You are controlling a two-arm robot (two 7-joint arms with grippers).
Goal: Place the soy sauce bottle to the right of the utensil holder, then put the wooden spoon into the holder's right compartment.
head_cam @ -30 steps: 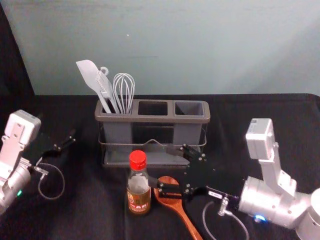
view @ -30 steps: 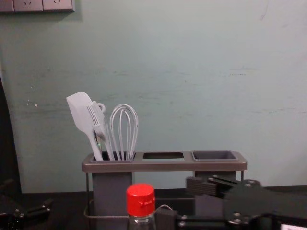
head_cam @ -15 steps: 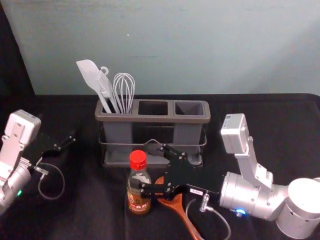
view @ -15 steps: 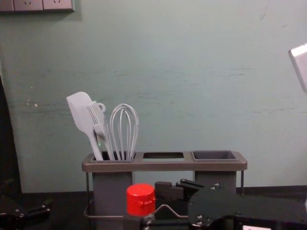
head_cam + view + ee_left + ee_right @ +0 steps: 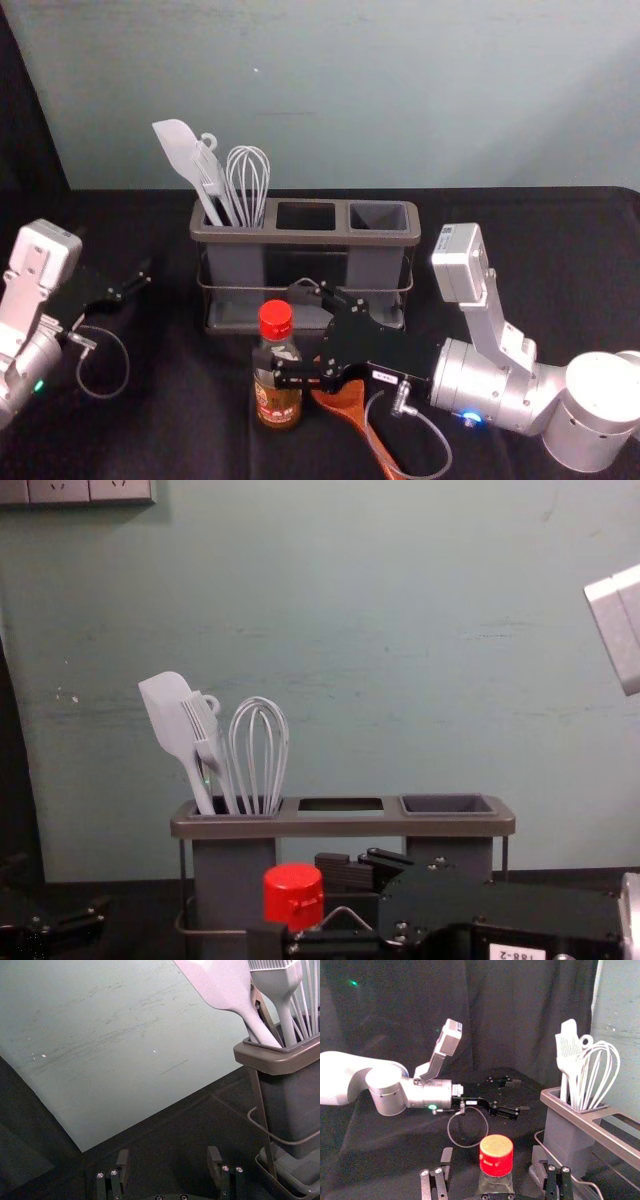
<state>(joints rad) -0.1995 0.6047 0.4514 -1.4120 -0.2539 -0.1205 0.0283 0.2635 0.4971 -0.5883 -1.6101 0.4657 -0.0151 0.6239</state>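
Red-capped and clear-walled, with dark sauce and a printed label, the soy sauce bottle (image 5: pixel 278 398) stands upright in front of the long grey-brown utensil holder (image 5: pixel 340 238), slightly left of its middle. The black right gripper (image 5: pixel 281 328) reaches in before the holder from its right side, fingers spread wide with the bottle between them; the right wrist view shows space on either side of the cap, so it isn't gripped. The reddish-brown wooden spoon (image 5: pixel 345 402) lies in front of the holder, just right of the bottle, partly under that gripper. White utensils, a flat spatula (image 5: pixel 177 148), a bristled brush (image 5: pixel 203 725) and a wire whisk (image 5: pixel 247 178), lean in the holder's left compartment. The black left gripper (image 5: pixel 145 278) is parked to the left of the holder, its fingers apart.
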